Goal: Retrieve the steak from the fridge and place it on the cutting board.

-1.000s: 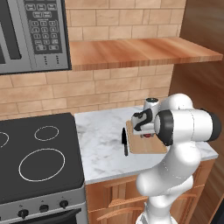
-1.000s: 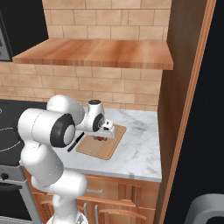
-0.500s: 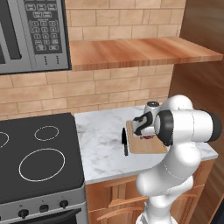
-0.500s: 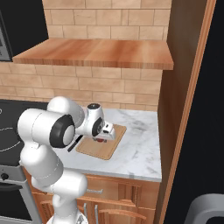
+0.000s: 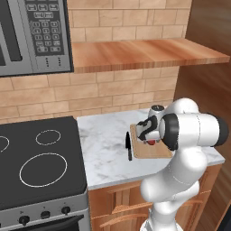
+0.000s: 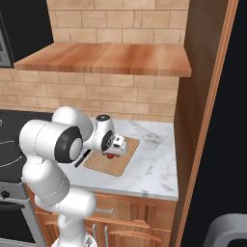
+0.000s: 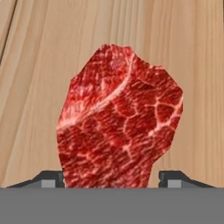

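The steak (image 7: 120, 122), red with pale marbling, sits between my fingers right over the light tan cutting board (image 7: 39, 65). In the base views my gripper (image 5: 149, 139) (image 6: 114, 151) hangs low over the cutting board (image 5: 145, 153) (image 6: 102, 165), pointing down, open around the steak (image 5: 151, 143) (image 6: 111, 156). Whether the meat touches the wood I cannot tell. The fingertips (image 7: 52, 178) flank its lower edge. The black fridge (image 6: 236, 96) stands at the far right.
A black knife (image 5: 128, 146) lies on the marble counter (image 5: 103, 153) just left of the board. The black stove (image 5: 36, 162) is further left, a wooden wall shelf (image 5: 144, 52) overhead, and a tall wooden panel (image 6: 200, 111) at the counter's right end.
The hand has sunk a little towards the board and has let go of the steak. Board and knife have not moved.
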